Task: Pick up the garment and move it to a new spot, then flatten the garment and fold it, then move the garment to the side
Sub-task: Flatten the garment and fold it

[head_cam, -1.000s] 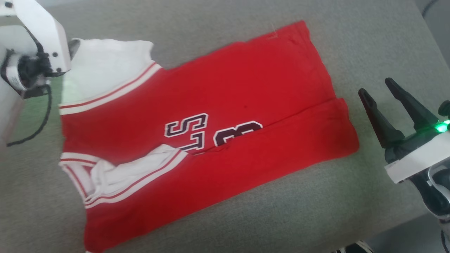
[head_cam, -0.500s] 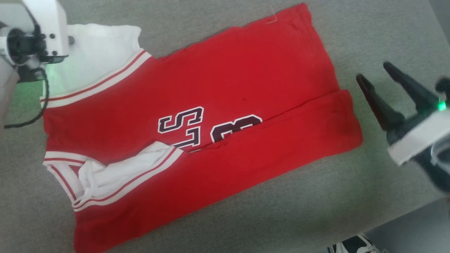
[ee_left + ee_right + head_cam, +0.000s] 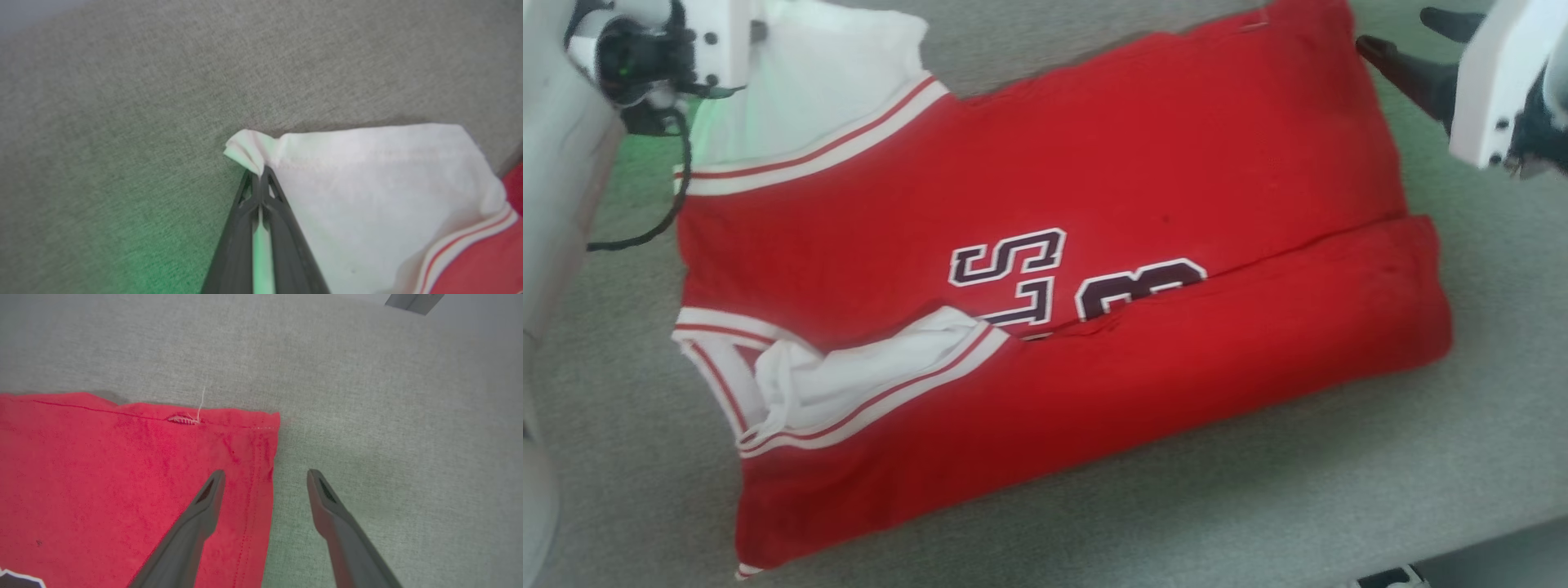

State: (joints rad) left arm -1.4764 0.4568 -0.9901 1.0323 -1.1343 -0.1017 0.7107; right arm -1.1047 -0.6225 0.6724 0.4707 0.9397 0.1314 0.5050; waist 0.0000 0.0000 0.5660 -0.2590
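1 thin pinch: my left gripper [image 3: 259,178] seems to nip only the sleeve tip [image 3: 242,149] of the garment [image 3: 1094,163], so lifting may slip it; my right gripper [image 3: 264,477] hangs spread.

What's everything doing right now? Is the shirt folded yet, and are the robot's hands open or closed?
garment, lying on the grey surface, near long side folded up over the letters, far side not folded.
white sleeve, spread flat, its corner pinched and bunched.
left gripper, shut on the sleeve's corner.
right gripper, open, fingers either side of the garment's hem corner, holding nothing.
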